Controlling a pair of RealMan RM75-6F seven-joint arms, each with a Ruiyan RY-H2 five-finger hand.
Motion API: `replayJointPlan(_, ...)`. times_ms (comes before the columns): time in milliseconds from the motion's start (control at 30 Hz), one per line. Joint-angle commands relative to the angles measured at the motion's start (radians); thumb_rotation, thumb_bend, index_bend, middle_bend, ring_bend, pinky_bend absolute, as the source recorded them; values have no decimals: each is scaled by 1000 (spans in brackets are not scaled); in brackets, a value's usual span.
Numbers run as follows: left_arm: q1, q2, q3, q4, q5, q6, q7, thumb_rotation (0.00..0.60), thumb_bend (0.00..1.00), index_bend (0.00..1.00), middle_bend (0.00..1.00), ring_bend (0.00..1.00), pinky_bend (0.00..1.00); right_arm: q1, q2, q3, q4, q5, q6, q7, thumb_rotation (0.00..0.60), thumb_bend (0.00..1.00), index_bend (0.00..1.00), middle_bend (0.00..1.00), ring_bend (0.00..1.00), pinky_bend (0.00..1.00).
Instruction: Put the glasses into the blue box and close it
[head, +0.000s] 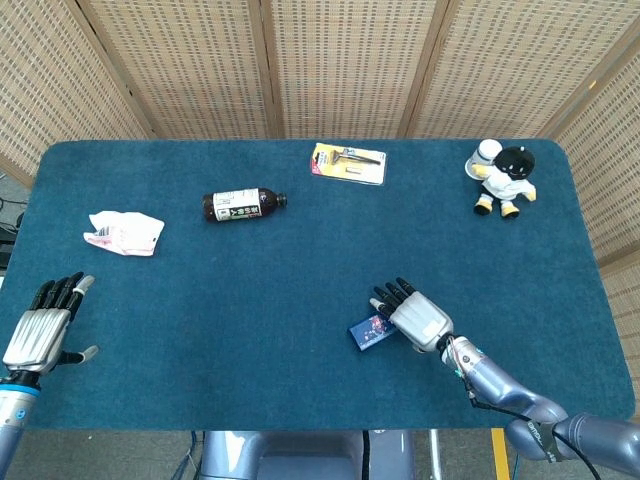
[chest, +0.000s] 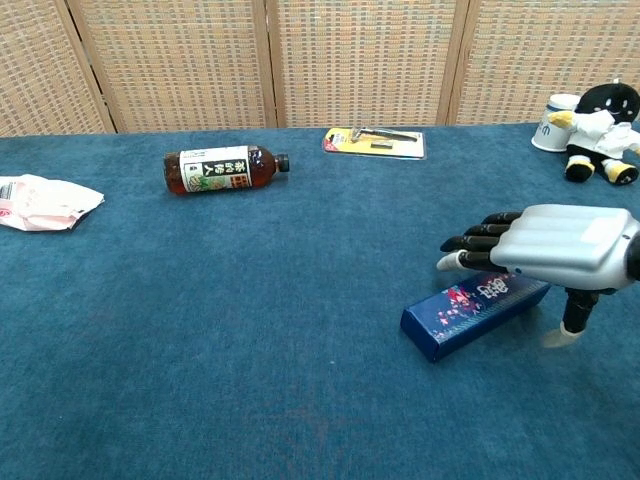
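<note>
The blue box (head: 366, 333) (chest: 455, 315) lies flat and shut on the blue table cloth, right of centre near the front. My right hand (head: 420, 320) (chest: 560, 245) hovers palm down over the box's right end, fingers stretched out and apart. Its thumb points down to the cloth just right of the box. The hand holds nothing. My left hand (head: 40, 330) hovers over the table's front left corner, fingers spread and empty; the chest view does not show it. No glasses are visible in either view.
A brown bottle (head: 240, 204) (chest: 220, 168) lies on its side at back left. A yellow razor pack (head: 348, 163) (chest: 375, 142) sits at back centre. A black and white toy (head: 505, 177) (chest: 595, 118) stands at back right, and a crumpled white bag (head: 124, 233) (chest: 40, 203) lies far left.
</note>
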Motion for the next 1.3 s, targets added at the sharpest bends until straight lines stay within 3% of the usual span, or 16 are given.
replayJointPlan(33,0,0,0,0,-1,0,-1,600,0,0,0,0,0,-7,-34,-2,42,-49,46,41,600,156,402,300,19,68)
replayJointPlan(100,0,0,0,0,-2,-1,0,600,0,0,0,0,0,-13,-50,-5,68,-87,84,81,600,230,530,423,90,103)
replayJointPlan(167,-2,-1,0,1,-3,-4,2,600,0,0,0,0,0,-20,-66,-7,102,-122,123,128,600,257,575,469,132,124)
replayJointPlan(333,-1,-2,1,-1,-1,-2,6,600,0,0,0,0,0,-22,-71,-11,131,-137,131,178,600,260,586,442,140,126)
replayJointPlan(433,0,-2,1,-2,-1,0,6,600,0,0,0,0,0,-21,-57,-16,118,-129,111,190,600,245,469,314,120,126)
replayJointPlan(500,0,-2,2,-2,1,1,7,600,0,0,0,0,0,-20,-42,-19,101,-117,92,191,600,170,252,110,41,126)
replayJointPlan(600,0,-2,3,-3,2,1,7,600,0,0,0,0,0,-19,-12,-14,54,-82,63,179,600,28,17,0,0,126)
replayJointPlan(967,11,21,7,-16,32,22,-37,600,0,0,0,0,0,-98,183,8,-177,-32,195,92,600,0,0,0,0,87)
replayJointPlan(1133,30,42,11,-22,66,63,-82,600,0,0,0,0,0,-249,267,12,-183,-38,430,257,600,0,0,0,0,51)
replayJointPlan(1300,42,52,17,-21,87,82,-113,600,0,0,0,0,0,-352,280,4,-137,-7,523,478,600,0,0,0,0,17)
